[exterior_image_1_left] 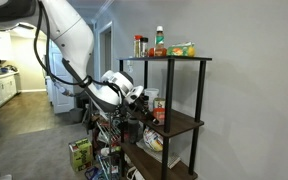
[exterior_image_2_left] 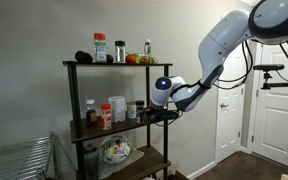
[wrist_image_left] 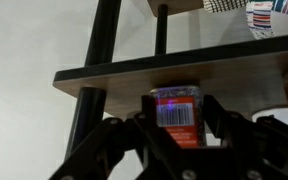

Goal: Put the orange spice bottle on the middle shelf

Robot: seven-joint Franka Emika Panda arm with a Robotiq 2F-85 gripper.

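Observation:
In the wrist view the orange spice bottle (wrist_image_left: 177, 120) sits between my gripper's (wrist_image_left: 177, 100) dark fingers, its barcode label facing the camera. The gripper is opening around it. The bottle is at the front edge of the middle shelf (wrist_image_left: 184, 68), a brown board on black posts. In both exterior views the gripper (exterior_image_1_left: 141, 101) (exterior_image_2_left: 150, 113) is at the open side of the rack, level with the middle shelf (exterior_image_1_left: 184, 122) (exterior_image_2_left: 119, 127). The fingers hide the bottle in the second of those views. I cannot tell whether the bottle rests on the board.
Several jars and bottles (exterior_image_2_left: 106, 114) stand on the middle shelf. The top shelf holds a reddish-brown jar (exterior_image_1_left: 138, 46), a red-capped bottle (exterior_image_1_left: 160, 39) and a package (exterior_image_1_left: 180, 49). A round white object (exterior_image_2_left: 114, 151) sits on the lowest shelf. A green box (exterior_image_1_left: 81, 153) lies on the floor.

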